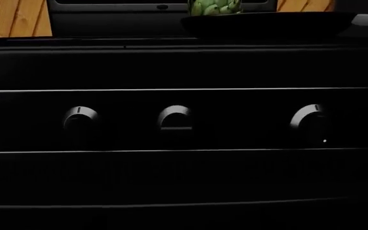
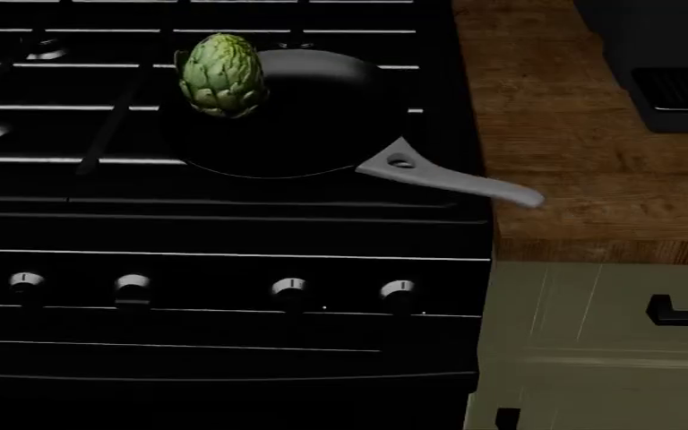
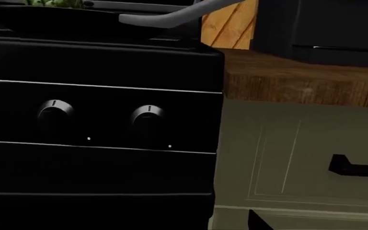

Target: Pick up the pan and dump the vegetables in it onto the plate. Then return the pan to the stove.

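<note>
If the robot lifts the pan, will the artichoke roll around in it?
Probably. The artichoke is rounded and sits loose by the rim of the pan, so it may roll when tilted. Lifting by the long flat handle could make the pan dip.

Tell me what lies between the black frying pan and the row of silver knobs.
In the head view, only bare black stove front edge separates pan from knobs.

Pans I see: one (image 2: 302, 112)
Artichokes I see: one (image 2: 222, 75)
Stove knobs I count: four (image 2: 289, 288)
Stoves: one (image 2: 201, 233)
</note>
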Controlling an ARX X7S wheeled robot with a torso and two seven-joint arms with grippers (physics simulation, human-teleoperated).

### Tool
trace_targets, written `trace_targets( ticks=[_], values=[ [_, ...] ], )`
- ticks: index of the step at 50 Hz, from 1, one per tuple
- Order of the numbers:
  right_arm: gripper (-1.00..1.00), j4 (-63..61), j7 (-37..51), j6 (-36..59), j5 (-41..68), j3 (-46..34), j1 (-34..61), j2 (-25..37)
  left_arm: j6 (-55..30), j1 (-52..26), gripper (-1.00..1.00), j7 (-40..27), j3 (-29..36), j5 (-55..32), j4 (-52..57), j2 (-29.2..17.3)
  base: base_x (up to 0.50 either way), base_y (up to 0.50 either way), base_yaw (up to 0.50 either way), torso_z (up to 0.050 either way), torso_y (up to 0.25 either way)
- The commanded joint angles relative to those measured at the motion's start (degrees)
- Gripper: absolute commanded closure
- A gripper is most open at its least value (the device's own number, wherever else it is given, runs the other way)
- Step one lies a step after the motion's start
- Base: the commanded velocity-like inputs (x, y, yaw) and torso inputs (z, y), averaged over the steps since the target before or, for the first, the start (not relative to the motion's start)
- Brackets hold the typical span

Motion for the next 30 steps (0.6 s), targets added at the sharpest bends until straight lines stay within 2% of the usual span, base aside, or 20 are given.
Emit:
trace_targets(
  ticks=[1,6,9,10,11,17,23,27,30],
  values=[
    [-1.00,0.3,0.9,0.1,-0.3,-1.2,0.2,0.6,0.2,0.0,-1.00,-0.7,0.8,-1.1,0.1,-0.8,0.00,0.00,0.00,0.000,0.000],
    [-1.00,-1.8,0.7,2.6,-0.5,-2.1,-0.1,1.5,-1.9,0.5,-1.00,0.2,0.7,-3.3,2.1,-1.6,0.00,0.00,0.00,0.000,0.000],
    [-1.00,-11.7,-1.4,12.9,0.6,-2.4,-0.6,3.9,-12.1,1.5,-1.00,-1.1,0.1,-4.4,15.0,-4.1,0.00,0.00,0.00,0.000,0.000],
    [-1.00,-13.7,-1.8,13.4,1.0,-2.3,-1.0,4.5,-14.4,1.3,-1.00,-1.2,0.3,-4.5,17.1,-4.7,0.00,0.00,0.00,0.000,0.000],
    [-1.00,-20.0,-3.5,20.1,2.3,-2.3,-1.0,6.6,-20.9,0.6,-1.00,-0.8,1.6,-4.0,23.1,-6.6,0.00,0.00,0.00,0.000,0.000],
    [-1.00,-35.1,-4.5,36.3,3.7,-0.6,0.2,11.3,-35.8,-2.5,-1.00,-0.2,0.9,-7.6,33.1,-9.2,0.00,0.00,0.00,0.000,0.000],
    [-1.00,-43.9,-6.2,48.5,5.6,1.4,4.0,15.2,-48.2,-6.7,-1.00,0.3,-1.4,-12.3,40.9,-11.2,0.00,0.00,0.00,0.000,0.000],
    [-1.00,-50.0,-7.8,59.3,7.5,3.2,8.9,18.1,-58.3,-11.7,-1.00,0.8,-5.1,-17.2,46.1,-12.1,0.00,0.00,0.00,0.000,0.000],
    [-1.00,-56.3,-10.5,71.8,11.7,7.8,16.3,19.0,-65.7,-16.0,-1.00,1.2,-8.7,-21.4,50.2,-12.3,0.00,0.00,0.00,0.000,0.000]
  ],
)
